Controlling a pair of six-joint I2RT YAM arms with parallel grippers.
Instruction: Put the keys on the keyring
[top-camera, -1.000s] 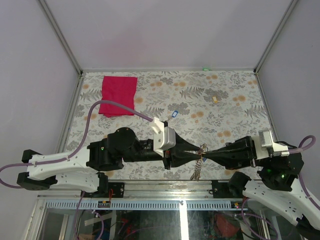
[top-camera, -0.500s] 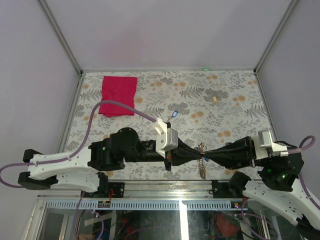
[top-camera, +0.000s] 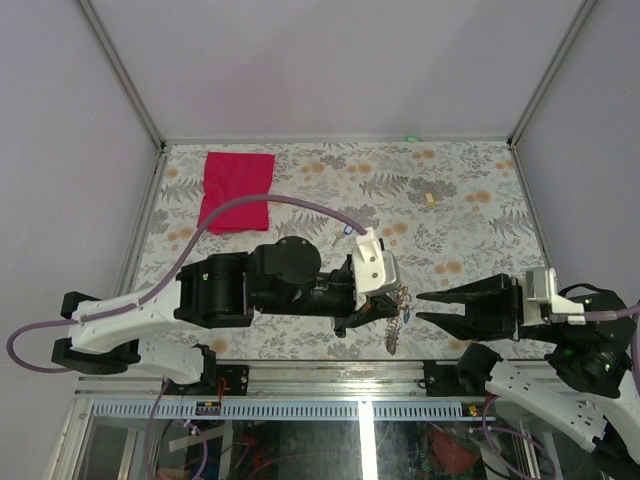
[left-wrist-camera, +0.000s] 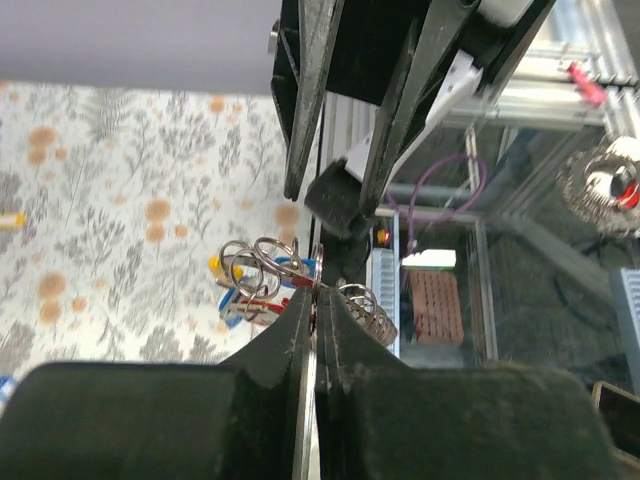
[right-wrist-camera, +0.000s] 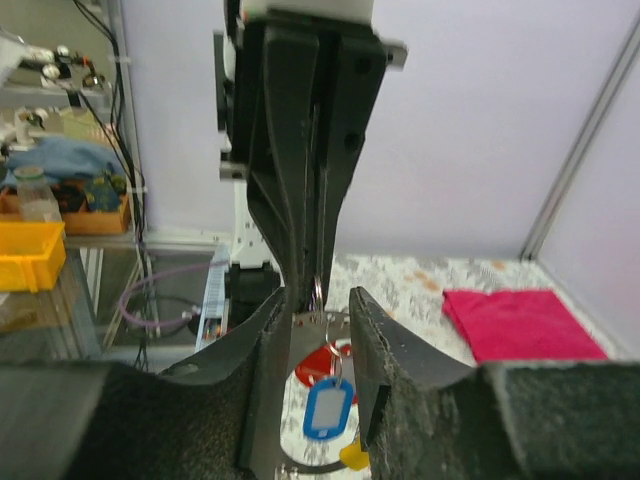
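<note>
**Keyring pinched in left hand; right hand parted beside it**
We hold the keyring (top-camera: 404, 298) in the shut left hand (left-wrist-camera: 315, 292) above the desk's (top-camera: 470, 200) near edge, with the keys (right-wrist-camera: 328, 408) dangling below. The right hand (top-camera: 419, 307) is half open and empty. The load is probably light, stiff and slippery: grip the ring's wire, not the swinging keys.

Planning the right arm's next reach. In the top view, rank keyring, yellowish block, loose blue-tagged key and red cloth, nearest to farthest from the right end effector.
From the right end effector:
1. keyring, just beside its tips.
2. blue-tagged key and yellowish block, mid-table: too close to call.
3. red cloth, far left corner.
</note>
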